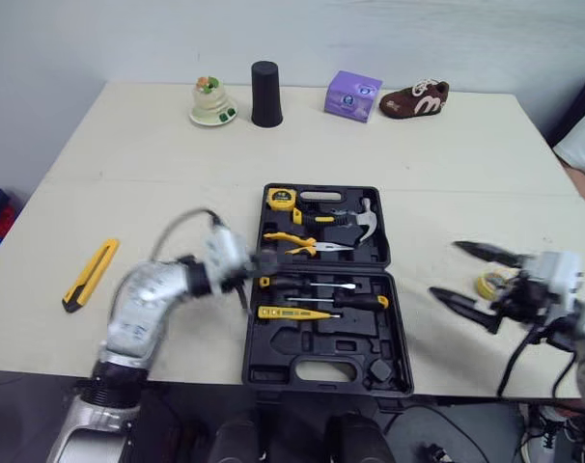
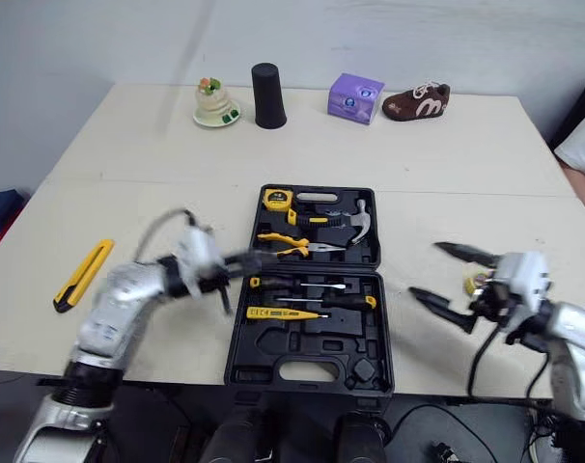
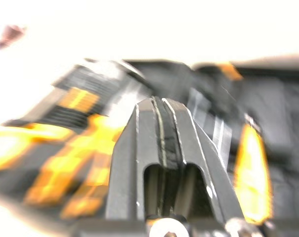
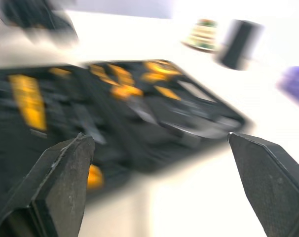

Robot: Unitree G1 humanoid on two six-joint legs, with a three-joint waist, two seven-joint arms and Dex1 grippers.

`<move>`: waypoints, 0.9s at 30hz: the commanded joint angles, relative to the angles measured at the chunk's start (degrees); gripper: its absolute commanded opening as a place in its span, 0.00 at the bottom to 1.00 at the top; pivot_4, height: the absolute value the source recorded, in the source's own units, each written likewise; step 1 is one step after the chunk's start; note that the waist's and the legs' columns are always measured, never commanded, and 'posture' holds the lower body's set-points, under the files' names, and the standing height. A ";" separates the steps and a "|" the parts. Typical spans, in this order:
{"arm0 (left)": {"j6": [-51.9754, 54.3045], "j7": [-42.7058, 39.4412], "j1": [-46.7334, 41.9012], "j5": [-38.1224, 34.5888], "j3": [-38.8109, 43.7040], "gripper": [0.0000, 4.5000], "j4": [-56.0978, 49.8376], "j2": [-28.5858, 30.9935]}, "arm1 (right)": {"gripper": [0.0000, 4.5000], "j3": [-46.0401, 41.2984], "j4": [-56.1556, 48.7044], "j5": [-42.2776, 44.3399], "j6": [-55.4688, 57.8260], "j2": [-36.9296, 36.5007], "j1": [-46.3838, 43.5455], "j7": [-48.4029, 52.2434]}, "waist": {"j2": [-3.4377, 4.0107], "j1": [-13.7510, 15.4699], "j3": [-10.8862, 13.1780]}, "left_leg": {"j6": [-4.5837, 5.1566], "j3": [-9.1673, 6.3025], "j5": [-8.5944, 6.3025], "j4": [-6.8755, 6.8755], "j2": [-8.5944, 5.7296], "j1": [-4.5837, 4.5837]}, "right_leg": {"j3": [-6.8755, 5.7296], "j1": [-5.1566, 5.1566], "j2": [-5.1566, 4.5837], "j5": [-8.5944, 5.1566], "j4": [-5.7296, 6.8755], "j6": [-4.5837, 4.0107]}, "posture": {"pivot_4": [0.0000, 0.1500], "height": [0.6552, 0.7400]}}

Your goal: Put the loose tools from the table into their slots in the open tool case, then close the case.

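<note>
Tools waiting to be stowed lay either side of the open case (image 1: 250,359): a yellow knife (image 1: 90,274) at nine o'clock from it, and a yellow tape roll (image 1: 489,285) at three o'clock, just beside the right gripper (image 1: 443,268), whose fingers were spread wide. The left gripper (image 1: 264,260) hung at the case's nine o'clock edge, fingers pressed together on nothing. The knife lay flat, well apart from the case, its long axis running from seven to one o'clock.
</note>
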 commanded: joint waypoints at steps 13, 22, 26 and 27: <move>-3.83 14.25 20.19 -2.49 47.10 0.99 14.81 13.45 | 1.00 -21.70 43.89 -5.46 -22.18 -7.57 7.05 -11.63 | -0.06 -0.44 0.14 | 0.01 0.17 -0.13 -0.31 -0.02 0.11 | 0.06 -0.04 -0.15 0.00 -0.21 0.00 | 1.00 1.00; -11.21 22.38 34.44 0.60 59.37 0.99 34.85 14.30 | 1.00 -24.98 58.64 -5.49 -24.34 -10.38 9.33 -24.62 | -0.08 -1.70 0.14 | -0.12 0.28 -0.37 -0.42 0.00 0.22 | 0.02 -0.07 -0.33 -0.05 -0.21 -0.07 | 1.00 1.00; -13.53 23.18 36.59 1.75 57.98 0.99 37.97 14.90 | 1.00 -24.04 61.06 -5.90 -26.12 -10.88 9.74 -25.53 | -0.08 -1.70 0.14 | -0.12 0.36 -0.64 -0.41 -0.04 0.43 | 0.14 0.01 -0.45 -0.02 -0.15 -0.02 | 1.00 1.00; -13.97 23.05 36.31 1.24 57.73 0.99 37.70 14.74 | 1.00 -23.28 61.15 -6.36 -27.70 -10.62 9.79 -24.78 | -0.07 -1.63 0.13 | -0.15 0.35 -0.67 -0.45 -0.04 0.48 | 0.15 0.03 -0.46 -0.03 -0.17 -0.04 | 1.00 1.00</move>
